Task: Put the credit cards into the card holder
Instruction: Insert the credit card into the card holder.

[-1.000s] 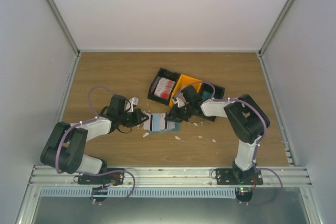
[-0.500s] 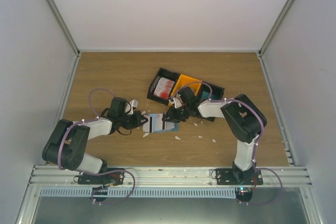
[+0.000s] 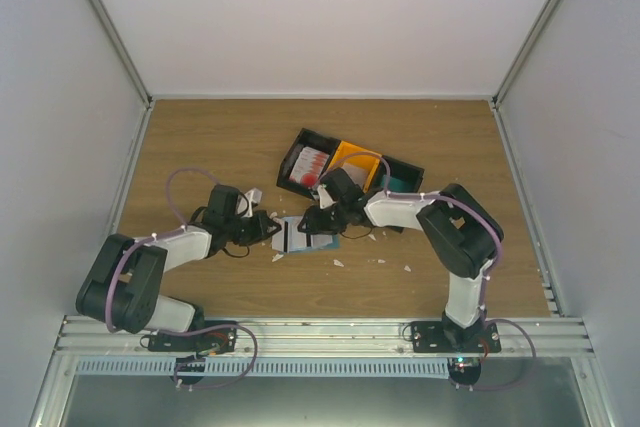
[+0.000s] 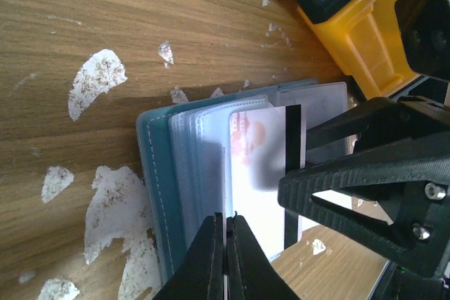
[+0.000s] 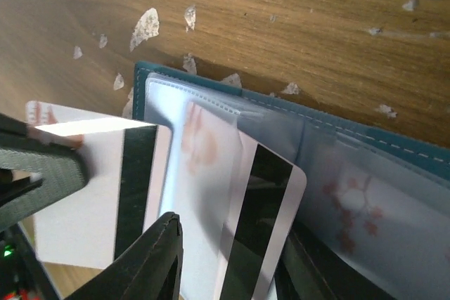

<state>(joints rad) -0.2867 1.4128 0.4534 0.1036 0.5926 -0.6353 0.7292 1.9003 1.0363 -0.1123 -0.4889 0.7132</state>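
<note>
Striped card (image 5: 264,194) sits between the parted right fingers (image 5: 151,258), apparently loose.

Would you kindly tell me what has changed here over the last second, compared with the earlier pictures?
The right gripper moved left over the card holder. Its jaws have opened, apparently letting go of the striped card, which now lies partly under a clear sleeve. The left gripper stays clamped on another striped card, and the holder has not moved.

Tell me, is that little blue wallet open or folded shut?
Open. The card holder lies spread on the table, clear sleeves exposed, a white card lying across them.
</note>
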